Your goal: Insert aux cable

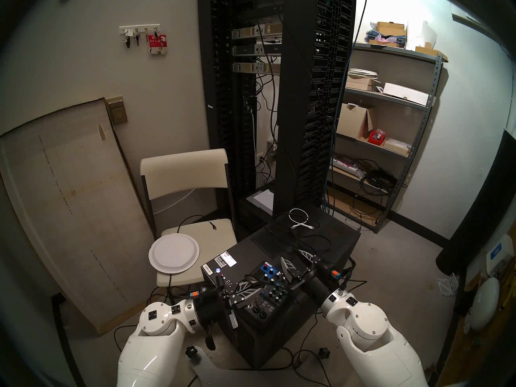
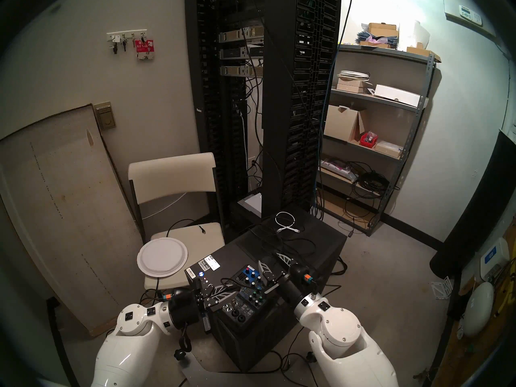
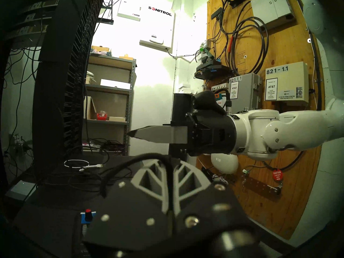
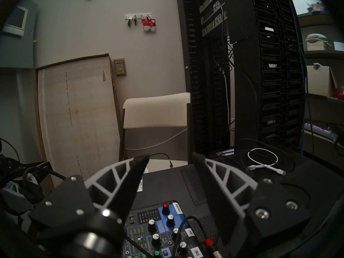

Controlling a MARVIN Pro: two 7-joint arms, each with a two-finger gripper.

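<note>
A small audio mixer [image 1: 266,270] with blue panels and knobs lies on a black case [image 1: 329,238]. My left gripper [image 1: 261,287] hovers over the mixer's near half, shut on the thin black cord of the aux cable [image 3: 168,177], which loops up out of the fingers. The silver plug is in view. My right gripper [image 1: 290,253] is open and empty above the mixer's far edge, its fingers [image 4: 137,170] spread wide. In the right wrist view, the aux cable's red-ringed plug [image 4: 208,242] is loose by the mixer's edge.
A short white coiled cable [image 1: 300,219] and loose black cords lie on the case's far half. A folding chair [image 1: 212,238] on the left holds a paper plate [image 1: 174,253] and a black cord end [image 1: 213,225]. Server racks [image 1: 290,112] stand behind, shelves [image 1: 391,98] at the right.
</note>
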